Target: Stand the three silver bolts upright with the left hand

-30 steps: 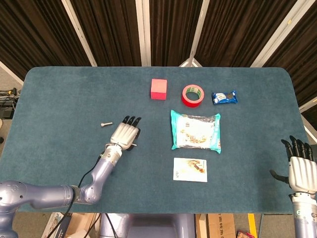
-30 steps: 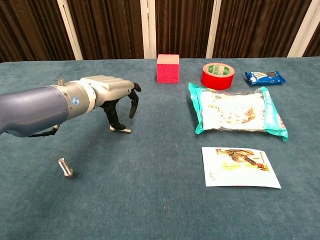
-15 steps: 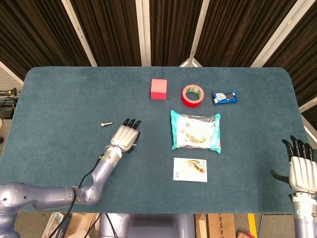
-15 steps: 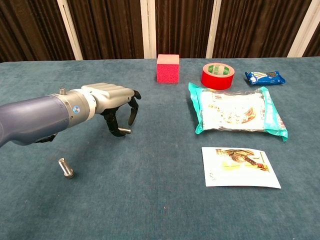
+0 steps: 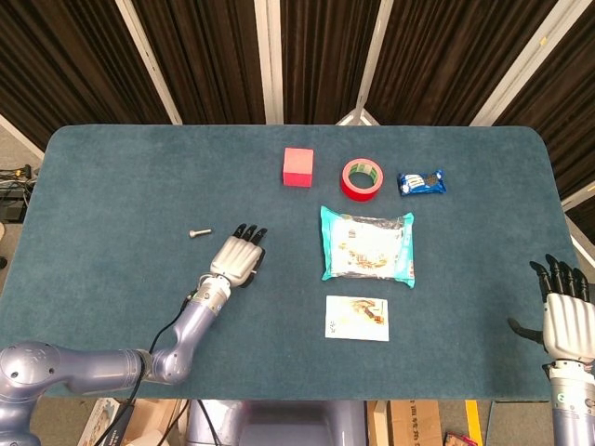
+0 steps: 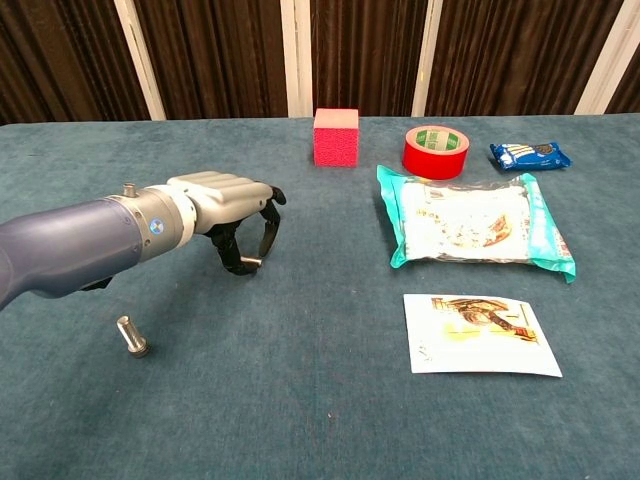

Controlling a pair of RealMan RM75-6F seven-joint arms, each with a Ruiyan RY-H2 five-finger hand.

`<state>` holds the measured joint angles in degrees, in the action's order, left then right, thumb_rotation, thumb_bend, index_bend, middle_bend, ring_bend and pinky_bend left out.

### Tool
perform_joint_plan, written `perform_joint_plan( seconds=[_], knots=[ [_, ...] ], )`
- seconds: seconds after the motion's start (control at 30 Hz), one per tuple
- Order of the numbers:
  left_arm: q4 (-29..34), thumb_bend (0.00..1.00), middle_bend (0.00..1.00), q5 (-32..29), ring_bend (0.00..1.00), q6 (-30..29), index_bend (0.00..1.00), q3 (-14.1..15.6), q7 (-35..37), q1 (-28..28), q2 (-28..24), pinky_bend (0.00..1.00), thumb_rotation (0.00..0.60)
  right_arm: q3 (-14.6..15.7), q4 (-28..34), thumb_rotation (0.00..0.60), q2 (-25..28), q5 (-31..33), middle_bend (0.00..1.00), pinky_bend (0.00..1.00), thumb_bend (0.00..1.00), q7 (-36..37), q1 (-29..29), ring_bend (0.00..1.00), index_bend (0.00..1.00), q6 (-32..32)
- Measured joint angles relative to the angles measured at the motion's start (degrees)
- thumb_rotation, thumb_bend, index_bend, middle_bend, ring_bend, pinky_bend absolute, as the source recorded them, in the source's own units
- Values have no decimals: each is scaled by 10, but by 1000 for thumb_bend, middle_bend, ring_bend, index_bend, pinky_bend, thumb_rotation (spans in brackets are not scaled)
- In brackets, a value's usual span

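Teal table (bolts, tape, packets)

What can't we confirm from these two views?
- Silver bolt under the left hand: chest view shows only its tip; the fingers hide whether it's gripped.
- Third silver bolt: the head view shows only one, the chest view one more.
- Right hand: at the head view's edge, absent from the chest view.

Tape roll between cube and packet
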<state>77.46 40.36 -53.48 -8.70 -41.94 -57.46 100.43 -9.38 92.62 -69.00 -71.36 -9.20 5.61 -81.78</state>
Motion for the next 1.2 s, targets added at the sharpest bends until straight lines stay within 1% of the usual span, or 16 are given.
perform_joint_plan(
  seconds=[0.47,0.7,0.97,1.2],
  knots=[
    [-8,482,42,4,0,5,545,2,3,0,3,0,600,-1,1,600,-1,4,64,0,22,-2,0,0,178,1],
    [-9,481,41,5,0,6,521,5,1,0,6,0,600,-1,2,600,-1,6,64,0,21,-2,1,0,178,2],
    [-11,481,41,5,0,8,520,4,1,-1,10,0,600,-2,2,600,-1,6,64,0,21,-1,0,0,179,0],
    [-10,484,48,9,0,7,545,5,2,0,11,0,600,-1,2,600,-2,5,64,0,21,-1,1,0,179,2]
  ],
)
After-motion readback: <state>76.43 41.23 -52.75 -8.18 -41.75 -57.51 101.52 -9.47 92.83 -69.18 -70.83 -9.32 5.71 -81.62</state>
